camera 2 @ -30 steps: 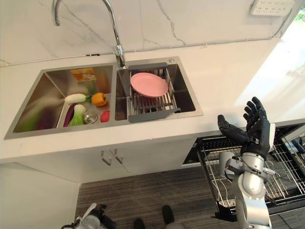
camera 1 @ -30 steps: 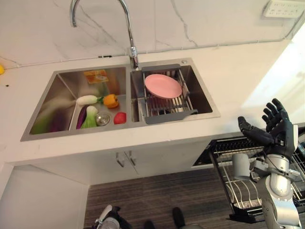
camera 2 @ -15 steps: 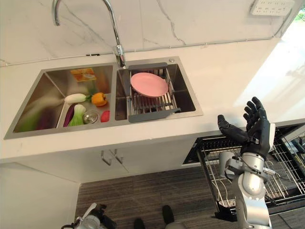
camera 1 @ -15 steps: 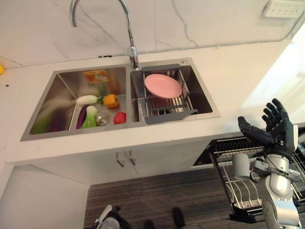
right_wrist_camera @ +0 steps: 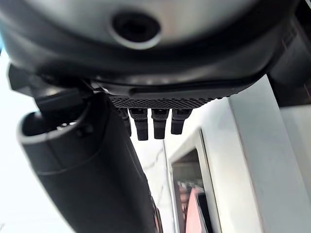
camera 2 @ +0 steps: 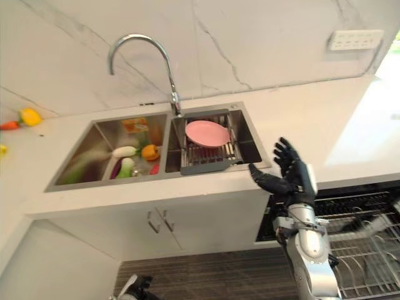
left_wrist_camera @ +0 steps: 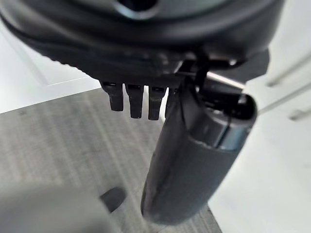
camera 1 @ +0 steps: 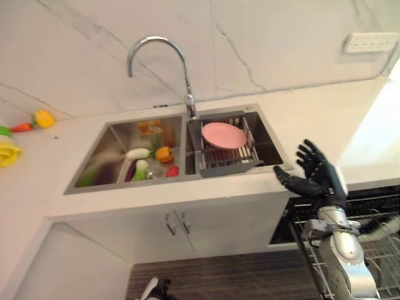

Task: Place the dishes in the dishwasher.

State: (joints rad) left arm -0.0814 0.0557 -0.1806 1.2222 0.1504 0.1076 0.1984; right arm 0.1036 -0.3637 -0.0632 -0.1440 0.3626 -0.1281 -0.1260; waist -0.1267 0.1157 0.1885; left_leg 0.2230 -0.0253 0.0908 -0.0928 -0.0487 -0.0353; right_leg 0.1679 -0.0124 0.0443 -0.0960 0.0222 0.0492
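A pink plate (camera 1: 223, 135) lies on a grey dish rack (camera 1: 228, 165) set across the right basin of the steel sink (camera 1: 112, 186). My right hand (camera 1: 319, 180) is raised at the counter's front edge, just right of the sink's front right corner, fingers (right_wrist_camera: 153, 124) straight and spread, holding nothing. Below it, at the lower right, the dishwasher's wire rack (camera 1: 381, 262) is pulled out. My left hand (camera 2: 134, 286) hangs low over the floor, its fingers (left_wrist_camera: 131, 102) straight and empty.
Toy vegetables (camera 1: 150, 161) lie in the left basin, and more (camera 1: 37, 119) sit on the counter far left. A tall curved faucet (camera 1: 181, 62) stands behind the sink. White cabinet doors (camera 1: 187, 225) are under the counter; a wall outlet (camera 1: 370, 42) is at the upper right.
The camera has pulled back and tilted up, so the whole scene shifted. My right hand now shows closer to the sink's front right corner; it stays open.
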